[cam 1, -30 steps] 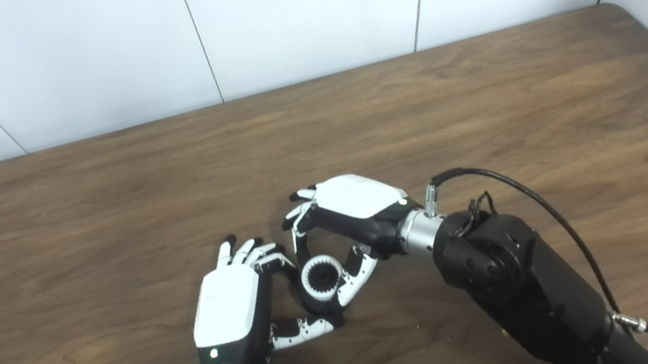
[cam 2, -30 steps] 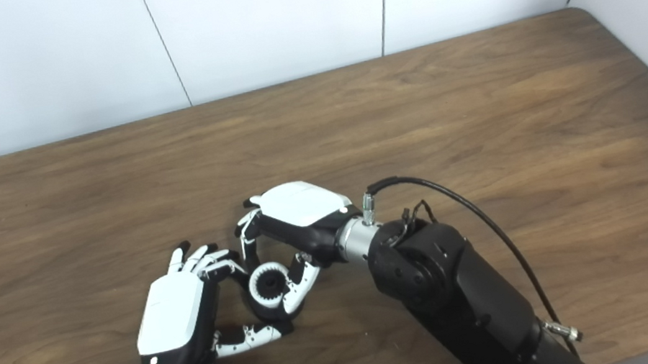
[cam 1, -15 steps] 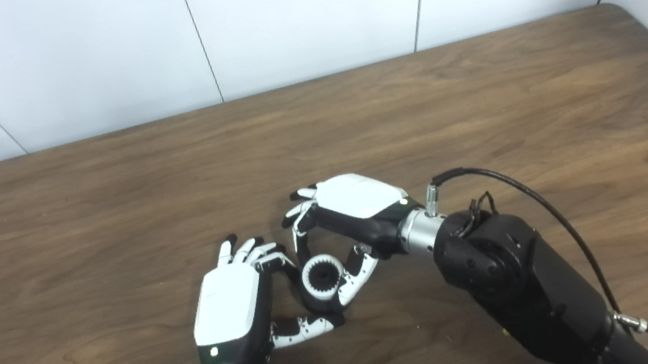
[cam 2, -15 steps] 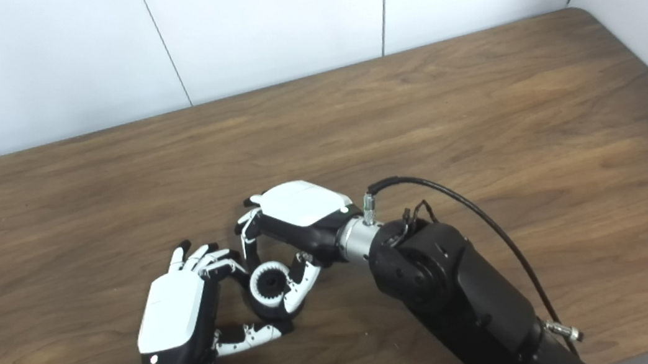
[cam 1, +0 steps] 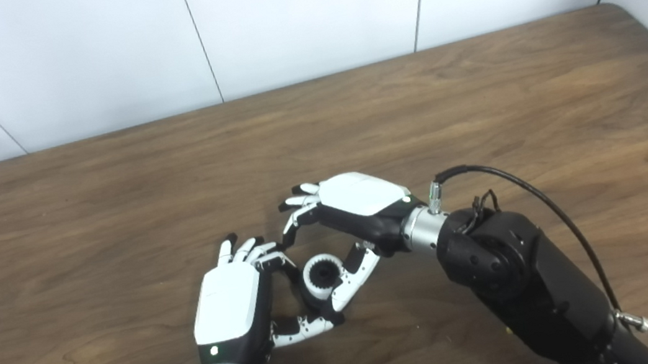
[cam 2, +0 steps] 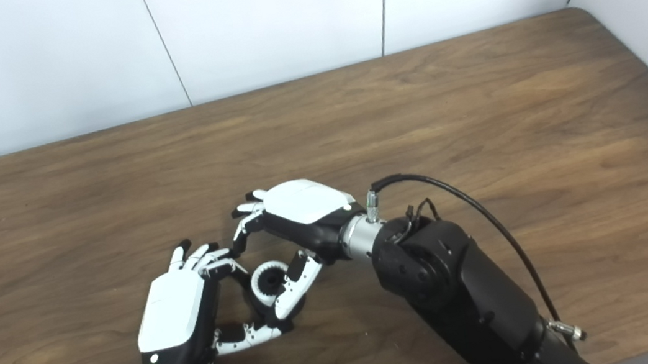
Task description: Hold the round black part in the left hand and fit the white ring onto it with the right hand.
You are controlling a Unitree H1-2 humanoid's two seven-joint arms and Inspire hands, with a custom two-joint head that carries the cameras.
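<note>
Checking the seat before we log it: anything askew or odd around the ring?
Nothing stands out. The white ring sits level on the round black part, which the left hand holds low over the table. The right hand has its fingers spread, thumb beside the ring. No damage visible.

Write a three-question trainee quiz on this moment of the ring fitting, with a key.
1. True or false: the white ring lies alone on the table, far from both hands.
2. Which hand steadies the round black part? A) left hand B) right hand C) neither
3. Fill in: the inner edge of the white ring is ____.

Key: 1. False, it sits atop the black part between the two hands. 2. A, its fingers and thumb curl around the part. 3. Toothed.
</note>
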